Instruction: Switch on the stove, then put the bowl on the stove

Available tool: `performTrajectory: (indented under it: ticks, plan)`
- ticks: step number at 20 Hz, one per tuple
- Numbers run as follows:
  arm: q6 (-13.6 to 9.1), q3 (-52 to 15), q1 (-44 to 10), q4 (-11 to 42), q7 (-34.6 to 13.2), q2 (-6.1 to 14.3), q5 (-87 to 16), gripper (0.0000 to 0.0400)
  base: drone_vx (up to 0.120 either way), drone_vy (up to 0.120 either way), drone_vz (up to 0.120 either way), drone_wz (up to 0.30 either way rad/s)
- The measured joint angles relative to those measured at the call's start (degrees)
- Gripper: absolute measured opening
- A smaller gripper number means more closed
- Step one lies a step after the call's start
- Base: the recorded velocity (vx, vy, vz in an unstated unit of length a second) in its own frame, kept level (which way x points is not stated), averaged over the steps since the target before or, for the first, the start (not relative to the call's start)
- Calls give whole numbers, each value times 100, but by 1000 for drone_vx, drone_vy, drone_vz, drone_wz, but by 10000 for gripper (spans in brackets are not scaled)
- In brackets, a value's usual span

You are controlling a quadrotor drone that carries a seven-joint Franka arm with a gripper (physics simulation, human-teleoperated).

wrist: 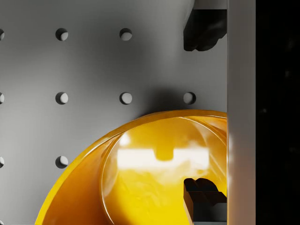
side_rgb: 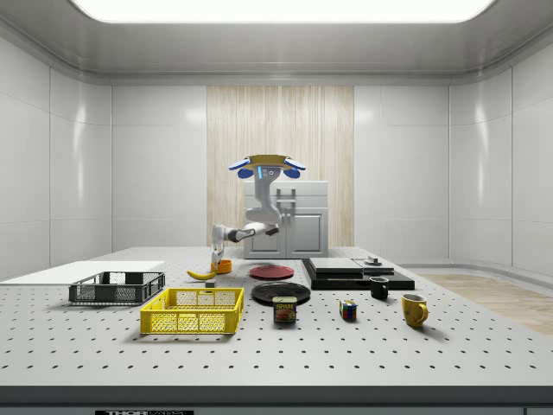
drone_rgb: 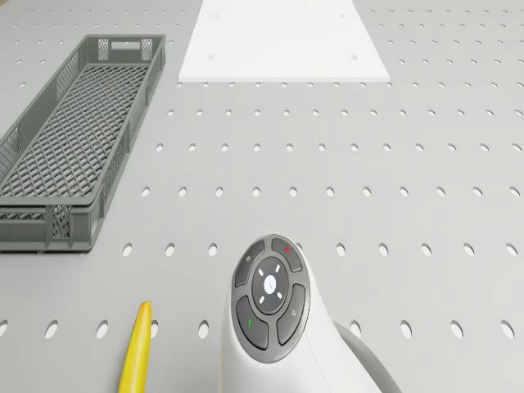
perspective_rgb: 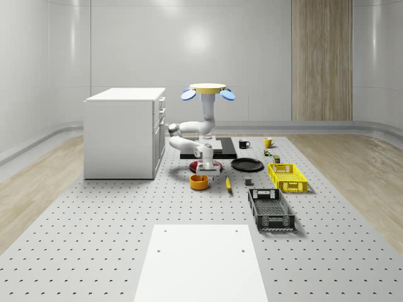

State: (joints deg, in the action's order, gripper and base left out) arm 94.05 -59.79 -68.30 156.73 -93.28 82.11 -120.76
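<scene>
Now the drone [perspective_rgb: 208, 89] hovers above the table; gripper [perspective_rgb: 206, 168], fingers apart, straddles the bowl [perspective_rgb: 199, 182] rim at six o'clock.

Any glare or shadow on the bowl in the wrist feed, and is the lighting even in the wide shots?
Wrist view: a bright white reflection sits inside the bowl, and a dark shadow falls on the table just beyond its rim. Side view: a ceiling light panel is blown out white. Whole-scene view: a soft hotspot glares on the back wall; shadows under things are faint.
</scene>
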Motion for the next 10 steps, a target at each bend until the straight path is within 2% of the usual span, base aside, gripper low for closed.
performTrajectory:
  ticks: [5,10]
  plan:
    - [80,140,11,-86,55,-14,-129,400,0,0,0,0]
    - [53,207,-72,-111,-24,-82,-214,400,0,0,0,0]
